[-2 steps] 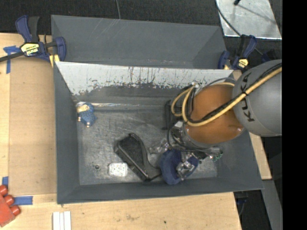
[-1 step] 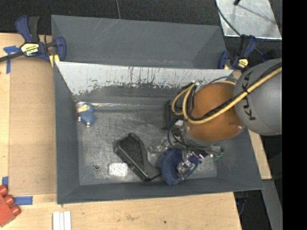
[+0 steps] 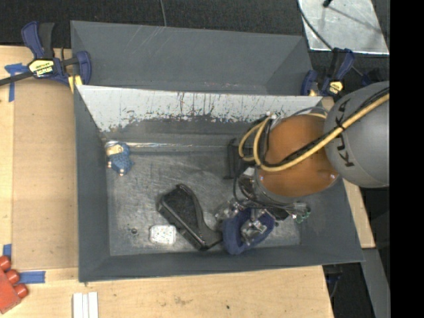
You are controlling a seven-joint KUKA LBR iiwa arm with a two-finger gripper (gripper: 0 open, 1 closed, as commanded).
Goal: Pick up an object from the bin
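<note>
My gripper (image 3: 252, 222) is low in the bin's front right corner, beneath the arm's orange cover. It sits right over a dark blue rounded thing (image 3: 232, 239) that lies on the bin floor by the front wall; whether it holds that thing is hidden. Just left of it lies a black oblong thing (image 3: 183, 214), slanting from the middle of the floor down towards the blue one and touching or nearly touching it.
A small whitish block (image 3: 162, 234) lies near the front left. A small blue and white thing (image 3: 118, 156) sits at the back left. A dark upright thing (image 3: 232, 158) stands by the back wall, half behind the orange cover.
</note>
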